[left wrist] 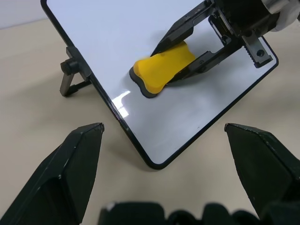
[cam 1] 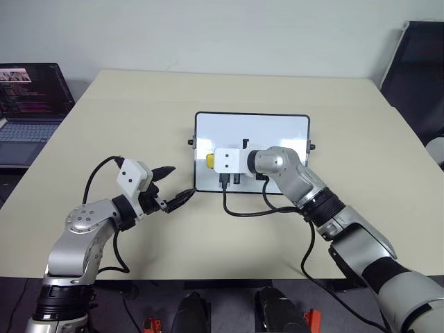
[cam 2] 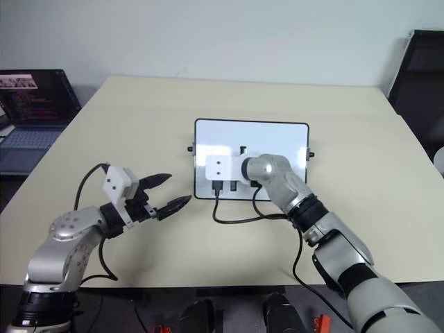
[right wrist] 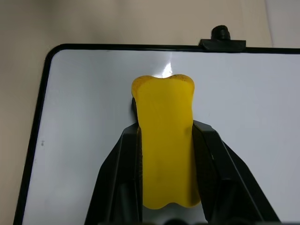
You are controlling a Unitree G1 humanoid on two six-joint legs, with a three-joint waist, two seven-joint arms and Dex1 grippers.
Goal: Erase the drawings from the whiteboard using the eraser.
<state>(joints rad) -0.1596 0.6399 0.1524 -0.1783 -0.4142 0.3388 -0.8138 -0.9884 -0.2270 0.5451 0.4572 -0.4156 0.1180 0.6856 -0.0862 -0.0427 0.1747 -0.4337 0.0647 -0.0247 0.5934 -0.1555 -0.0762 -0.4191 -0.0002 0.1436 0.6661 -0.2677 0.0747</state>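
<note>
While pinched between the right end effector [right wrist: 166,164] fingers, eraser [right wrist: 165,140] lies flat on whiteboard [cam 1: 277,132], near its left edge. Left end effector [cam 2: 166,194]: spread, empty, above counter [cam 1: 139,104], beside board's corner.

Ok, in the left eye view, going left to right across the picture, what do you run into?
Laptop → left gripper, open over the table → eraser, clamped in the right gripper on the whiteboard → dark chair at the far right edge.
</note>
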